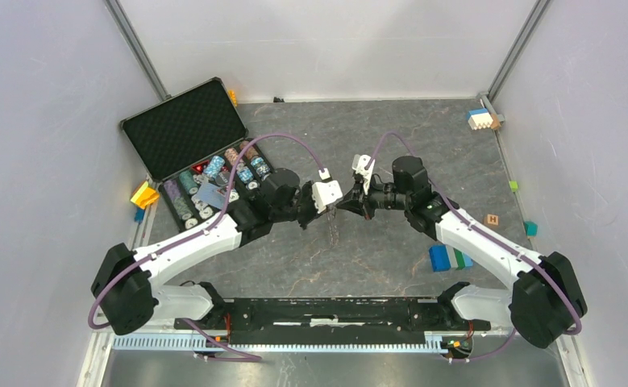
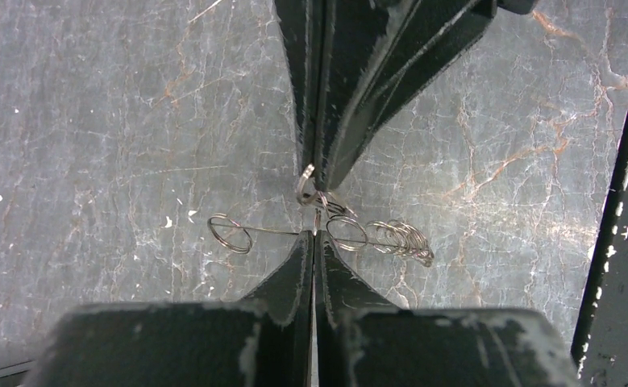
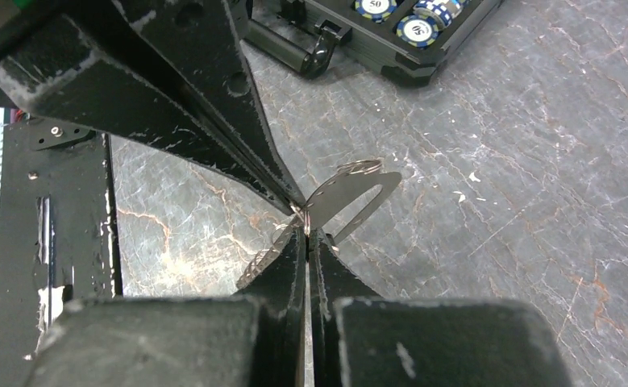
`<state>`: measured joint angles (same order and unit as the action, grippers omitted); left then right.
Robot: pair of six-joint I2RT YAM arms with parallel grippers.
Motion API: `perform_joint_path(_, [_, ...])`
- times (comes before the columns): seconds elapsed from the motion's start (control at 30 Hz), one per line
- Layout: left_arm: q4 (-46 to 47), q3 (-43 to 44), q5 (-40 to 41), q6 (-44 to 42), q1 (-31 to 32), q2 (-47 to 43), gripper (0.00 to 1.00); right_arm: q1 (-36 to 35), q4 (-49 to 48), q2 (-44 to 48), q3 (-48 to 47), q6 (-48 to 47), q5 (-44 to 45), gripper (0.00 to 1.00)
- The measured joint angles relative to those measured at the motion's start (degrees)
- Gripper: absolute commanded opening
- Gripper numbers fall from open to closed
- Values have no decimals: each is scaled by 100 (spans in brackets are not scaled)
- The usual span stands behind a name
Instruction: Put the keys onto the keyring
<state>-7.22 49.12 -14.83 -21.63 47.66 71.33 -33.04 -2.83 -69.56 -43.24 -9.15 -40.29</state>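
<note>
My left gripper point(image 2: 314, 239) and my right gripper point(image 3: 306, 234) both have their fingers pressed together, and they meet almost tip to tip above the middle of the table point(image 1: 391, 137). The keyring point(image 3: 359, 190) sits right at that meeting point, a flat grey plate with a slot, lifted off the surface. My right fingers look clamped on one of its thin wire rings. My left fingers seem to pinch at the small wire rings point(image 2: 347, 232) strung beside it, though the pinch is too crowded to be sure. I cannot find the key itself in any view. I judge the plate light, stiff and thin, so the grip belongs on its flat faces near one end, leaving the opening free. The wire loops are springy and slick and would twist or pop out of a loose hold. The table is hard, grey, marbled stone, so a dropped ring would skid. Around me are pale walls, an open case of chips point(image 1: 185, 133) at back left, and scattered toy blocks point(image 1: 447, 258) on the right
</note>
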Motion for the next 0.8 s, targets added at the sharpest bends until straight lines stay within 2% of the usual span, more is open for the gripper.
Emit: perform_joint_path(0.8, [-35, 170, 376, 595, 4, 179, 2, 129, -391, -13, 269, 402, -188, 0])
